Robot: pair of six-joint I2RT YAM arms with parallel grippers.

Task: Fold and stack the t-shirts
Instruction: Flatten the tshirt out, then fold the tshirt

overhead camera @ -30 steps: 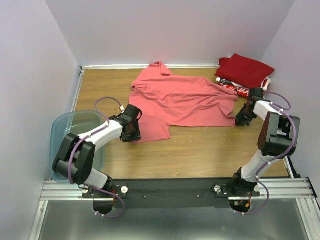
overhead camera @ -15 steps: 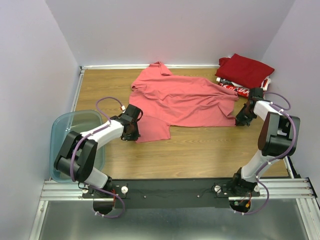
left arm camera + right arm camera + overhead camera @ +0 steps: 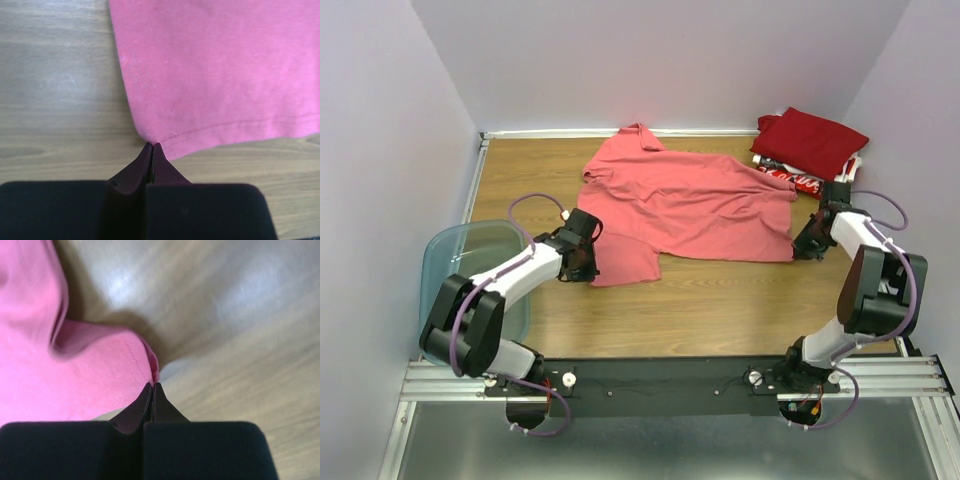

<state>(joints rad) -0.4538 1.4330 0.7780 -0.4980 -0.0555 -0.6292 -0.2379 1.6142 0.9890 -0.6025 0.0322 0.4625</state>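
Observation:
The salmon-pink t-shirt (image 3: 690, 205) lies spread flat on the wooden table, collar toward the left. My left gripper (image 3: 587, 264) is shut on the corner of its near sleeve; in the left wrist view the closed fingertips (image 3: 151, 146) pinch the stitched hem of the pink t-shirt (image 3: 215, 75). My right gripper (image 3: 803, 244) is shut on the shirt's near-right corner, where the pink t-shirt cloth (image 3: 80, 380) bunches up at the closed tips (image 3: 152, 385). A dark red t-shirt (image 3: 817, 138) lies folded on a red t-shirt with white print (image 3: 788, 178) at the back right.
A translucent blue-grey plastic bin (image 3: 460, 262) stands at the table's left edge beside my left arm. Pale walls close in the table on the left, back and right. Bare wood (image 3: 720, 300) runs between the shirt and the arm bases.
The left jaws have closed on the sleeve corner. The right jaws have stayed shut on the other corner, and the right arm has shifted slightly right and nearer.

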